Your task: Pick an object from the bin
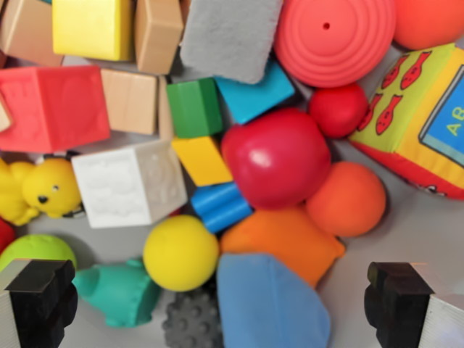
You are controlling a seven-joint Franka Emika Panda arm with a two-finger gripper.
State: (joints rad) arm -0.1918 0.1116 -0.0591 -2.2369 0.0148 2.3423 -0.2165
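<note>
Bin (428, 232): crowded toy assortment, nothing picked yet. Jaws spread wide, empty, hovering at frame bottom above a blue soft block (268, 301); yellow ball (180, 253) and orange shape (286, 243) just beyond. Descent, grasp, lift all remaining.

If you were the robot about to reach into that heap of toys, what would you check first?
1. Pincer open: ok, both black fingers stand wide apart at the bottom corners.
2. Pincer empty: ok, nothing is held between the fingers.
3. A target under the gap: ok, the yellow ball and the blue soft block lie there.
4. Room around the yellow ball: not ok, the teal toy, the grey knobbly ball and the blue soft block crowd it.
5. Height above the toys: cannot tell from this single view.
6. Bin walls clear of the fingers: cannot tell, no wall shows.
</note>
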